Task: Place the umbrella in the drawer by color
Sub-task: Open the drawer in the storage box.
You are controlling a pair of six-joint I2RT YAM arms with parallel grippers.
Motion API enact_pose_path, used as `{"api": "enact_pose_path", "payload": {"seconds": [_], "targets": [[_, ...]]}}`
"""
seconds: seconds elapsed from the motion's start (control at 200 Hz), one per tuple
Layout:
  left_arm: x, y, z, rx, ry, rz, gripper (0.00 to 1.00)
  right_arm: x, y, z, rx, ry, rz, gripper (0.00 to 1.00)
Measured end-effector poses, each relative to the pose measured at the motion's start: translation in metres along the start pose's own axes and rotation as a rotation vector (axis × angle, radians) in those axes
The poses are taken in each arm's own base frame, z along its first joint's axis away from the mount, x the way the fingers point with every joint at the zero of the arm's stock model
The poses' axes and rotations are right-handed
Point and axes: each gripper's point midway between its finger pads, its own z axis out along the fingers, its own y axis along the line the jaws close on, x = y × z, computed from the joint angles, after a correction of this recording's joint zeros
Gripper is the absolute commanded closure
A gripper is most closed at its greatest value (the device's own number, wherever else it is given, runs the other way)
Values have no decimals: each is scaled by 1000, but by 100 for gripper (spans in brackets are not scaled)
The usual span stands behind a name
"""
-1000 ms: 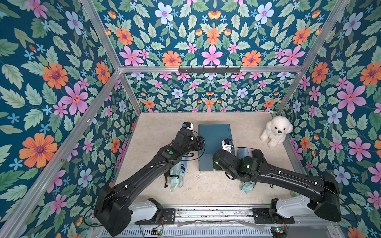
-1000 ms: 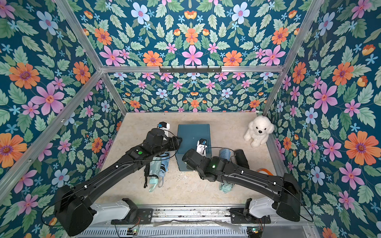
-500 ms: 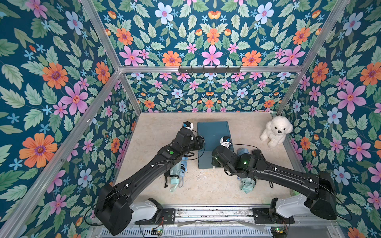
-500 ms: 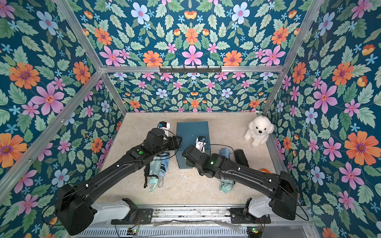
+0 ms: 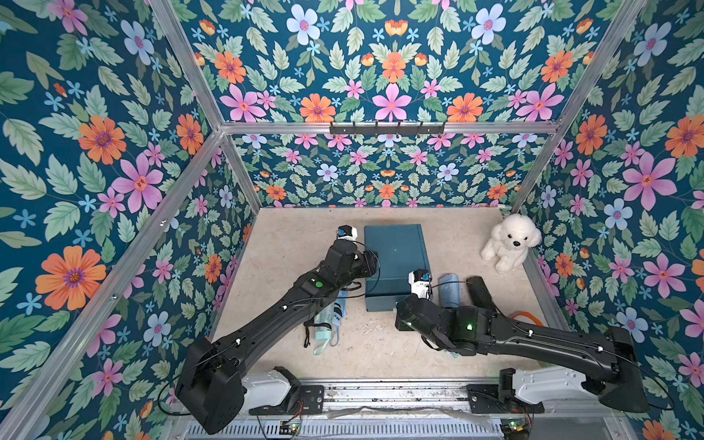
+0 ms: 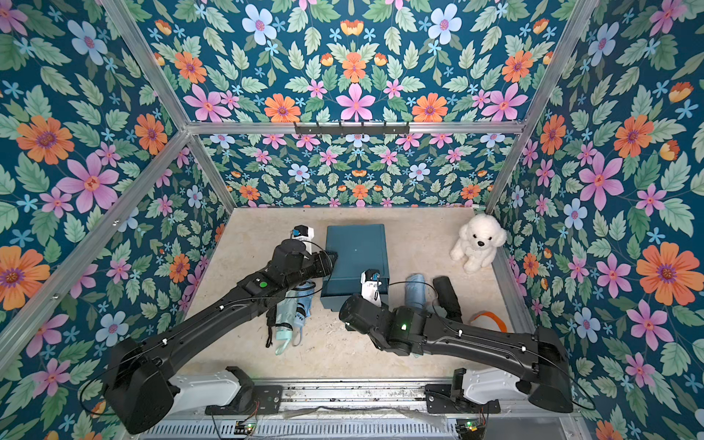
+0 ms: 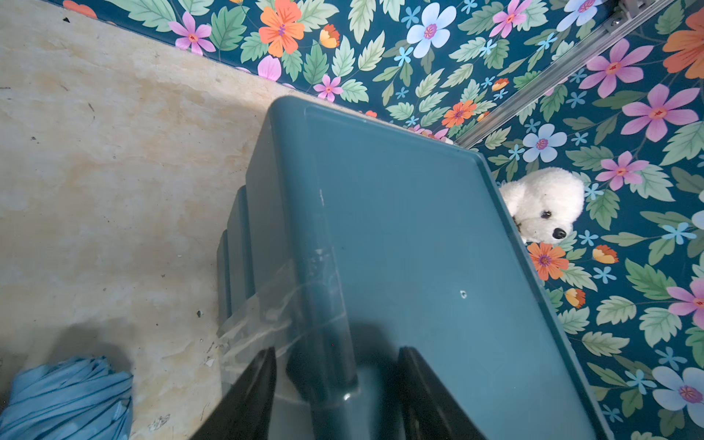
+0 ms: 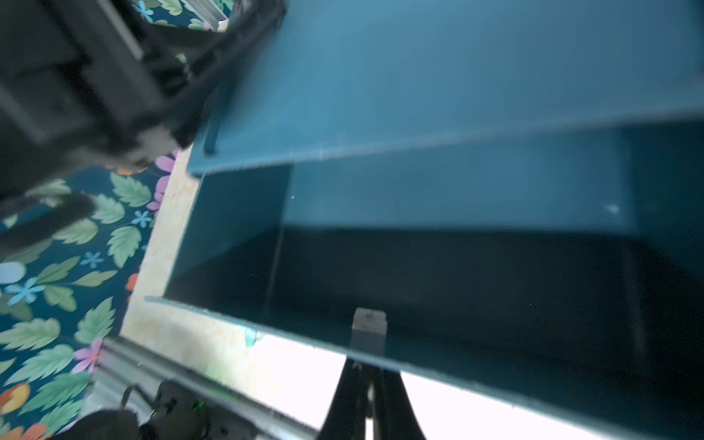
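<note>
Umbrellas, L group: pale-blue umbrella (image 5: 340,304) + mint umbrella (image 5: 324,329) lie side by side on the bench (image 5: 289,244), just beside the cabinet's L side and partly under the L arm (image 5: 289,308).
Umbrellas, R group: blue umbrella (image 5: 449,289) + black umbrella (image 5: 480,295) lie on the bench R of the cabinet, near the R arm (image 5: 533,339). None is held and none is in a drawer.
Cabinet: teal drawer cabinet (image 5: 396,259), mid-bench.
Drawer: the drawer (image 8: 457,274) stands open in the R wrist view. Inside is dark, nothing seen in it.
L hand: L hand (image 7: 335,354) has jaws approx half apart, astride the cabinet's top side edge. Prob. bracing it; can't tell if the pads press.
R hand: R hand (image 8: 365,377) is pinched thin on the pale pull tab (image 8: 368,324) at the drawer's front lip.
Handling: I judge the folded umbrellas light, w/ soft slick fabric over a stiff core. Likely to roll, and the fabric may bunch or slide in a pinch.
Where to grip: across mid-body w/ jaws wide, square to the roll. Avoid straps + loose canopy ends.
Colour rule: no colour marks show on the cabinet, so which drawer takes which colour is unclear.
Hidden: R hand is under its own wrist in both top views. A black strap (image 5: 306,335) runs under the L arm, owner unclear. A mint scrap (image 5: 454,354) peeks from under the R forearm.
Unclear: orange loop (image 5: 527,318) is cut off by the arm, can't ID. The R wrist view is blurred. Drawer count unclear.
</note>
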Motion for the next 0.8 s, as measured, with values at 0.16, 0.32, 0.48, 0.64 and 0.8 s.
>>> {"api": "enact_pose_path", "payload": {"seconds": [0.16,0.32,0.48,0.64,0.8], "targets": [[-1,0,1,-2,-6,-2,44,33,11,-26,-59,19,-51,100],[-3,0,3,-6,-8,1,44,65,15,-39,-77,58,-67,100],[-4,0,3,-7,-10,2,45,81,11,-45,-67,72,-48,100],[-5,-1,3,-6,-11,2,45,84,5,-45,-52,68,-26,100],[-5,-1,3,-7,-11,4,44,85,2,-45,-37,72,-19,48]]}}
